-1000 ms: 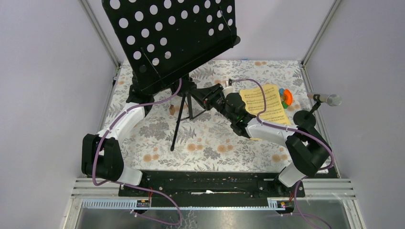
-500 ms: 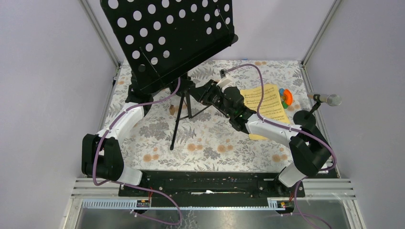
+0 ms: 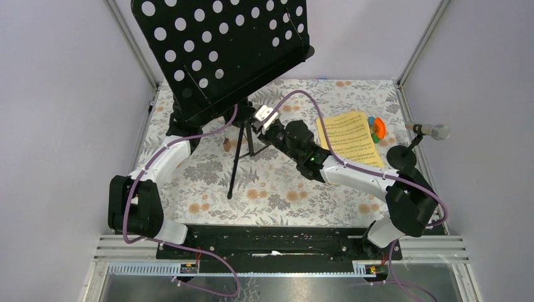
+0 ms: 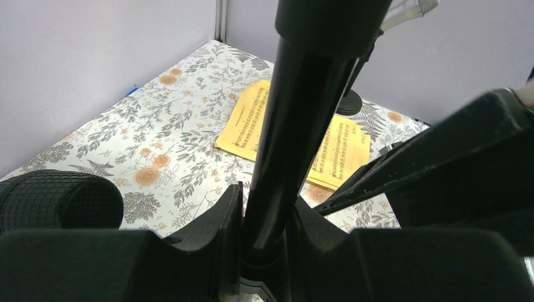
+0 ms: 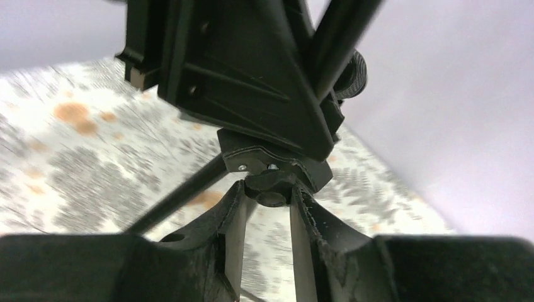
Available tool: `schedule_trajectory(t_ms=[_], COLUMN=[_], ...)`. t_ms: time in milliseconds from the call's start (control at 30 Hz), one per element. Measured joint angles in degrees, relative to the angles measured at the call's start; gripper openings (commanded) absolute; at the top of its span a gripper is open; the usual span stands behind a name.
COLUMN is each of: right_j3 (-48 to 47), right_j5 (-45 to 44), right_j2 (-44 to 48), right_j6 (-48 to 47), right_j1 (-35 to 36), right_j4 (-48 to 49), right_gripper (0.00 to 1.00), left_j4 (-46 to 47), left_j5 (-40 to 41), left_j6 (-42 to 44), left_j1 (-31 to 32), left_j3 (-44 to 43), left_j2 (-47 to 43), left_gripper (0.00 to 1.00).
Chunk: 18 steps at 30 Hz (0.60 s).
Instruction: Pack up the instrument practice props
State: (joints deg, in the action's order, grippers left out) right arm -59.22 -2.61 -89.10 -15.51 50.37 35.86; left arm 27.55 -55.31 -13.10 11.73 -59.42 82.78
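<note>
The black perforated music rack (image 3: 220, 50) stands tilted at the back on thin tripod legs (image 3: 236, 165). My left gripper (image 4: 267, 204) is shut on the rack's black pole (image 4: 296, 119); in the top view the rack hides it. My right gripper (image 3: 257, 127) reaches in from the right, and its jaws close on a small black knob (image 5: 272, 192) under the tripod hub (image 5: 252, 94). Yellow sheet-music pages (image 3: 350, 138) lie flat at the right. A silver microphone (image 3: 432, 131) sits on a disc-based post (image 3: 401, 155). A black mesh cylinder (image 4: 60, 201) shows in the left wrist view.
A small orange-green-blue toy (image 3: 376, 129) lies just right of the pages. A small brown piece (image 3: 226, 145) sits by the tripod legs. The floral cloth (image 3: 283, 195) is boxed in by grey walls with metal corner posts.
My right arm has stayed by the tripod hub, its wrist turned, its jaws now on the knob. The rack has shifted slightly. The left arm holds still.
</note>
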Motion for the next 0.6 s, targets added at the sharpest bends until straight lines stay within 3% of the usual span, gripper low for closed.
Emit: schedule_trajectory(t_ms=[267, 400, 467, 533, 600], right_j3=[-0.1, 2.3, 4.3, 5.2, 6.1], right_j5=[-5.1, -10.0, -13.0, -14.7, -16.0], right_j2=[0.0, -1.3, -2.8, -3.7, -4.0], right_j6=[-32.5, -49.1, -57.6, -62.2, -64.4], right_j1=[3.8, 6.0, 7.1, 7.7, 8.1], right_j4=[-3.1, 1.4, 6.8, 9.6, 11.6], right_gripper=[0.01, 0.03, 0.15, 0.45, 0.60], left_j4=[-0.1, -0.1, 0.0, 0.0, 0.0], left_j5=[-0.1, -0.1, -0.1, 0.0, -0.1], left_j6=[0.2, 0.2, 0.2, 0.1, 0.0], left_j1=[0.5, 0.7, 0.8, 0.9, 1.0], left_j3=[0.0, 0.0, 0.0, 0.0, 0.0], left_j2=[0.0, 0.0, 0.0, 0.0, 0.1], left_gripper=[0.00, 0.00, 0.00, 0.00, 0.00])
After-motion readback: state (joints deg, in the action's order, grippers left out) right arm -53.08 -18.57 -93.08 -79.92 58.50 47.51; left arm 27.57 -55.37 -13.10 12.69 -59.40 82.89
